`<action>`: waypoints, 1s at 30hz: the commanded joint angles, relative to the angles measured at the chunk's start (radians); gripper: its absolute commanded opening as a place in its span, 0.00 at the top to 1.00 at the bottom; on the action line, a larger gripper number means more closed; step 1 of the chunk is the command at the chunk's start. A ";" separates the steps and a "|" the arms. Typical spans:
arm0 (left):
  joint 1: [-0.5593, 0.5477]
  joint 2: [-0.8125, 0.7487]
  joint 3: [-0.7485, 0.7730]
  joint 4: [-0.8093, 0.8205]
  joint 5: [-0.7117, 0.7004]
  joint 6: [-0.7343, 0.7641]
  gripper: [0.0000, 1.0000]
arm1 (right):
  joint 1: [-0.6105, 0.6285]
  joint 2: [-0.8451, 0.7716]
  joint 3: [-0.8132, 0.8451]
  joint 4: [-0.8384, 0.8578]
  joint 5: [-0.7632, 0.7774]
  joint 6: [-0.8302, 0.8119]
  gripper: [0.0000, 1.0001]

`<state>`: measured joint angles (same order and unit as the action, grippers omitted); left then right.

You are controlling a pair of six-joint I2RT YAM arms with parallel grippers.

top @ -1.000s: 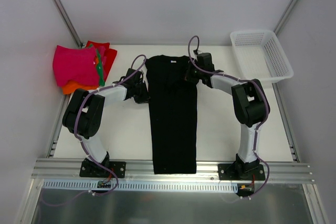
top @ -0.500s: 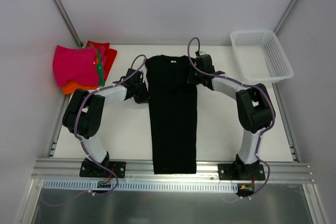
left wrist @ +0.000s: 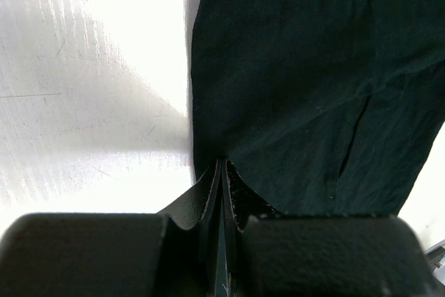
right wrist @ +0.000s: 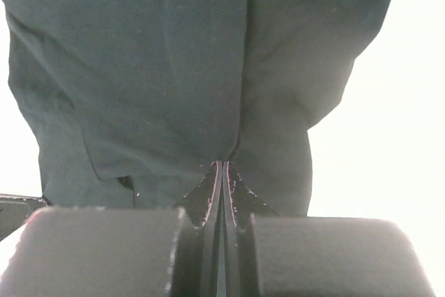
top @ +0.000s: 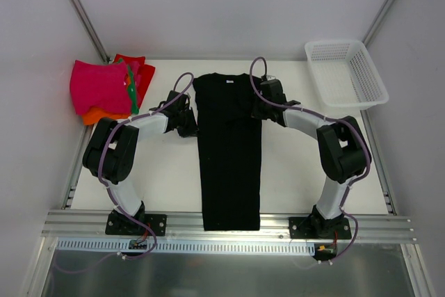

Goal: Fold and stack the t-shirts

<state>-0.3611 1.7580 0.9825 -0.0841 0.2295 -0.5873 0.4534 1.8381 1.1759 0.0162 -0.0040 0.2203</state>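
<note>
While the black t-shirt (top: 229, 165) is lying lengthwise down your desk (top: 299, 165), your left gripper (left wrist: 222, 170) is pinching shut on its left side edge and your right gripper on the cloth inside its right edge, with folded t-shirts (top: 104, 88) piled at far left

Top view: the magenta t-shirt (top: 101, 87) covers most of the stack. The orange t-shirt (top: 94, 116) shows only a near strip, the red t-shirt (top: 131, 60) a far corner, and the green t-shirt (top: 129, 92) a sliver. How those three are folded cannot be told.

The neck label (top: 227, 82) on the black t-shirt (top: 229, 158) is too small to read. Both arms' fingertips are hidden under their wrists.

Left wrist view: the left gripper (left wrist: 222, 172) body is a blurred dark mass. How much cloth lies between the closed pads is hidden. The shirt is cut off at the top and right edges.

Right wrist view: the right gripper (right wrist: 221, 172) is likewise blurred, and the shirt is cut off at the top.
</note>
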 commanded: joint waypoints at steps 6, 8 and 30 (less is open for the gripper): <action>-0.007 -0.017 -0.002 0.015 0.001 -0.009 0.98 | 0.034 0.007 -0.002 0.008 -0.043 0.022 0.99; -0.007 -0.020 -0.005 0.015 -0.002 -0.008 0.98 | 0.034 0.027 0.007 0.017 -0.057 0.028 0.81; 0.014 -0.118 0.159 0.207 0.050 0.119 1.00 | -0.016 -0.103 0.189 -0.085 -0.082 -0.038 0.41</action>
<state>-0.3580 1.6199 1.0626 0.0006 0.2310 -0.5289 0.4397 1.7771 1.3449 -0.0353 -0.0685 0.2050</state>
